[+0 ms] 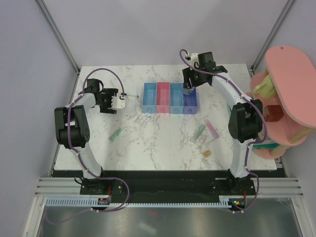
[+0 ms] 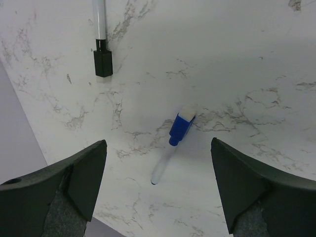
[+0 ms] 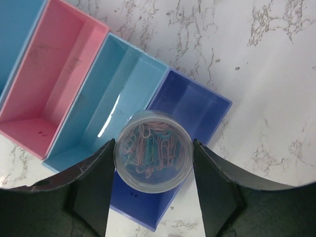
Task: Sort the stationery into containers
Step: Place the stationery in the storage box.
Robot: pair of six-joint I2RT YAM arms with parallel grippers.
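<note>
Toward the far left of the marble table [image 1: 148,143], the left gripper [image 2: 158,148] is seen with its jaws spread wide and nothing held. The blue-tipped marker [image 2: 177,129] lies flat on the tabletop just beyond the gap between its fingers, touched by neither, and a black-capped pen [image 2: 102,49] lies farther off. A pale green bar [image 1: 115,135] is found nearer. At the middle, four joined bins [image 1: 169,98] are set in a row. The right gripper [image 3: 153,158] is clamped on a clear round tub [image 3: 153,148] of coloured paper clips, held over the dark blue bin [image 3: 200,106] beside its light blue neighbour [image 3: 123,79]. Nearer right, a second green bar [image 1: 199,132] and a pink bar [image 1: 212,129] lie close together, a tan nub [image 1: 207,153] nearer.
</note>
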